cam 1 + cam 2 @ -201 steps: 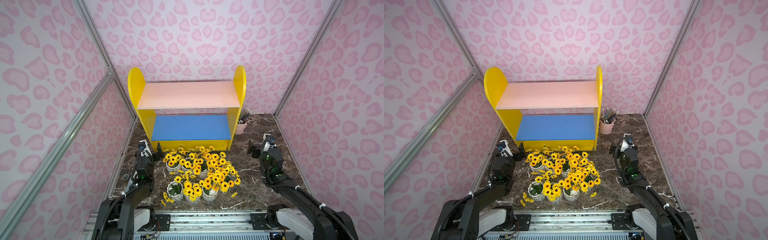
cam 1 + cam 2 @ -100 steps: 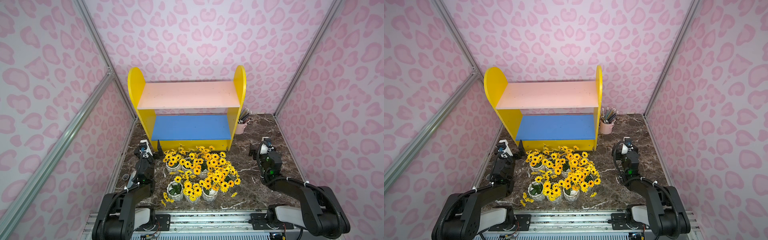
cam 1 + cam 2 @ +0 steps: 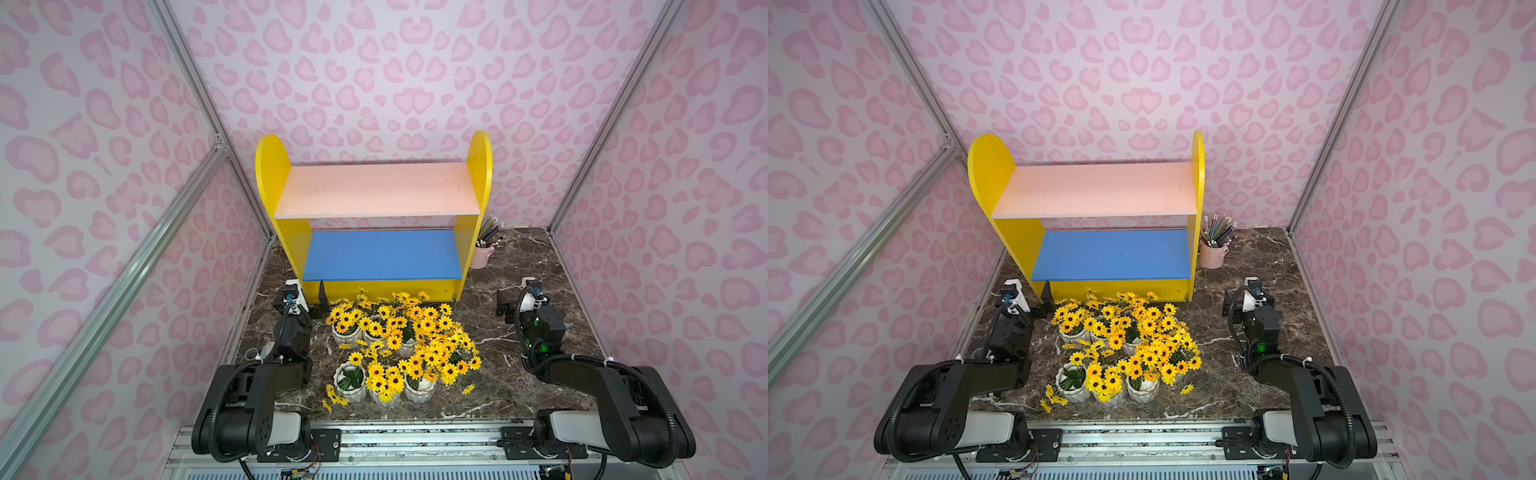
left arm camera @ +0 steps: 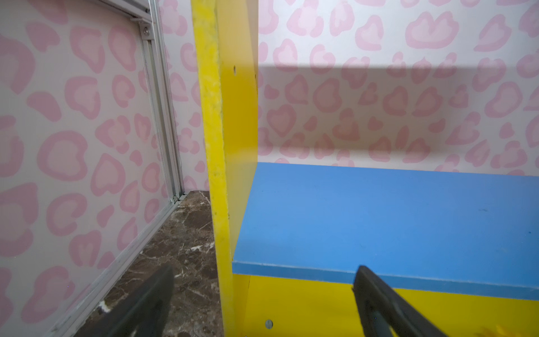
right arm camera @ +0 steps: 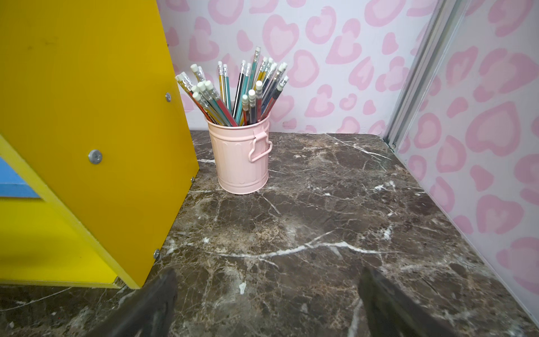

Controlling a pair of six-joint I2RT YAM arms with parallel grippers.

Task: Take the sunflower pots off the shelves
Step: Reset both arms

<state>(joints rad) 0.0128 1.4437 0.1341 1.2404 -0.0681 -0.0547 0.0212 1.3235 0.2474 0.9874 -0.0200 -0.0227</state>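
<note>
In both top views the shelves (image 3: 272, 174) (image 3: 990, 166) stand at 12 o'clock on the marble table (image 3: 519, 257) (image 3: 1258, 266), against the back wall. The pink board (image 3: 374, 189) (image 3: 1096, 189) and the blue board (image 3: 382, 253) (image 3: 1113, 253) are both bare. The sunflower pots (image 3: 399, 345) (image 3: 1125, 349) are all down on the table, packed in one cluster at 6 o'clock from the shelves, just in front of the yellow base. The blooms overlap so much that the pots cannot be counted. A loose flower head (image 3: 468, 389) (image 3: 1187, 389) lies at about 4 o'clock from the cluster. The left gripper (image 3: 303, 297) (image 3: 1030, 299) hangs above the table at about 10 o'clock from the pots, jaws spread wide and holding nothing. The right gripper (image 3: 515, 305) (image 3: 1241, 309) rests at about 2 o'clock from them, well apart, also wide and empty. A pink pencil cup (image 3: 482, 255) (image 3: 1212, 253) stands at 3 o'clock from the shelves, just beside the side panel. In the left wrist view the left gripper (image 4: 264, 271) faces the front edge of the blue board (image 4: 379, 218) and the yellow side panel, its two dark fingers (image 4: 376, 291) far apart with nothing between them. In the right wrist view the right gripper (image 5: 268, 275) is spread wide over bare table (image 5: 320, 218), and the pencil cup (image 5: 242, 157) stands upright beside the outer face of the shelves (image 5: 87, 102).
</note>
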